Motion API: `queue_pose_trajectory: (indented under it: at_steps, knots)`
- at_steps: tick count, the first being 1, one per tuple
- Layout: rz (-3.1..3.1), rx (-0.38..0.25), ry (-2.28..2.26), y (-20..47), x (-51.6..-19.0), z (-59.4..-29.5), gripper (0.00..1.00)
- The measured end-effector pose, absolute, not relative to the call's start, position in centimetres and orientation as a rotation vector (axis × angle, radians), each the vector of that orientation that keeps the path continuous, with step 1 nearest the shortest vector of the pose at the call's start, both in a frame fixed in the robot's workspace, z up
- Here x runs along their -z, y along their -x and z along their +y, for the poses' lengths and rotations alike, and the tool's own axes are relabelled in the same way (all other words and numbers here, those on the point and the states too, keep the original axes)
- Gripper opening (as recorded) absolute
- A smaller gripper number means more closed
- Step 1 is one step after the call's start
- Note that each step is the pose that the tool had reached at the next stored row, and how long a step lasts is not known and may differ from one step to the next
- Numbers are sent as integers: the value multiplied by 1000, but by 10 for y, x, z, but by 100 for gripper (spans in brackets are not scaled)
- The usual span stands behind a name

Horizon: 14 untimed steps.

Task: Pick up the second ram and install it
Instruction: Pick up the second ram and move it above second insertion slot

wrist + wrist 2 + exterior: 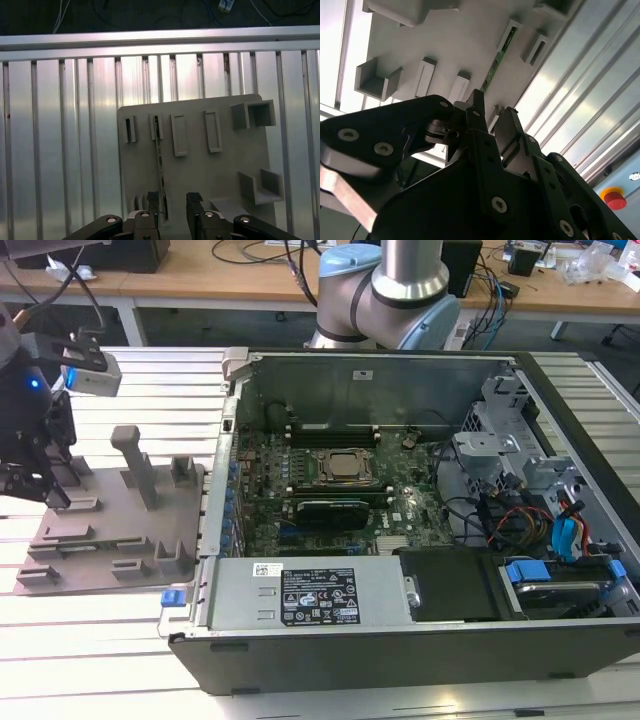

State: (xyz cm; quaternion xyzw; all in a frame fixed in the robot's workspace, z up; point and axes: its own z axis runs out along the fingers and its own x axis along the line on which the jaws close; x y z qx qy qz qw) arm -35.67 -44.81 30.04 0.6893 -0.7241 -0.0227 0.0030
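- One black claw [38, 490] hangs over the part of the ribbed metal bench [100, 650] at the exterior view's left. Its fingers stand apart and clamp on nothing.
- Under the claw a grey plate [110, 525] with upright posts and small blocks lies flat on the bench, just beside the computer case [400, 645].
- In both wrist views a thin green stick [160, 160] [495, 65] stands on its long edge on that plate. One end sits in a slotted block. The other end stays down at the plate, below the gap of the claw [172, 207], nearer one finger than the other; I cannot tell whether it touches.
- At the middle of the bench the case lies open, with a processor socket [345, 468] at the centre of its board and long black slots [330, 430] beside the socket.
- Toward the exterior view's right, coloured cables [520, 520] and a blue-tabbed drive [525, 575] fill that end of the case.
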Motion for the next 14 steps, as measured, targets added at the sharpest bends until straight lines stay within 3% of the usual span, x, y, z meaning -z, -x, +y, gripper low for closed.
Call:
queue_pose_trajectory:
  at_steps: [14]
  knots:
    - [-2270,71,-2161,357,-284,-448,36]
